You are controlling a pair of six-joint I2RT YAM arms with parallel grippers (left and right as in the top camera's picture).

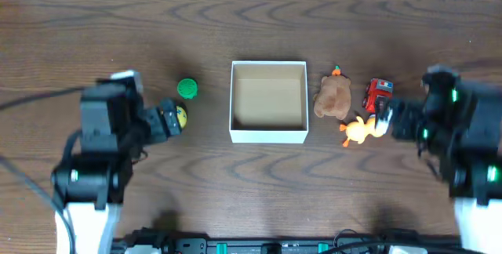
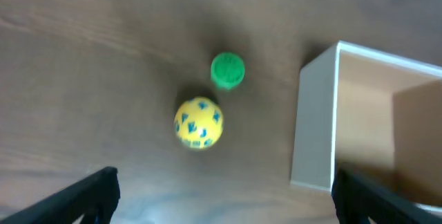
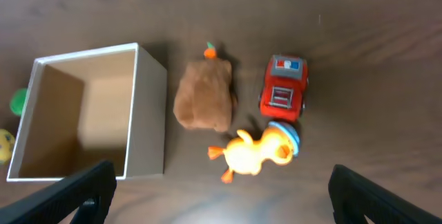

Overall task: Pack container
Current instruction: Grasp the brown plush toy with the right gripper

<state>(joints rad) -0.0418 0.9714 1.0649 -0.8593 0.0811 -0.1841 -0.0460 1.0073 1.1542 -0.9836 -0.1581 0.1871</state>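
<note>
Dark wood-grain table (image 1: 251, 19) seen from overhead carries the container (image 1: 267, 135) at its middle with nothing inside, so by my judgement all packing is left: a green piece (image 1: 187, 88) and yellow ball (image 1: 180, 115) lie left of it, a brown plush (image 1: 334, 97), red truck (image 1: 378, 94) and orange duck (image 1: 357, 130) right, each arm hovering high over its own group. At the left wrist, the left gripper (image 2: 224, 182) is spread wide and holds nothing, facing the ball with the container's wall beside. At the right wrist, the right gripper (image 3: 221, 182) likewise gapes unladen high above the duck.
</note>
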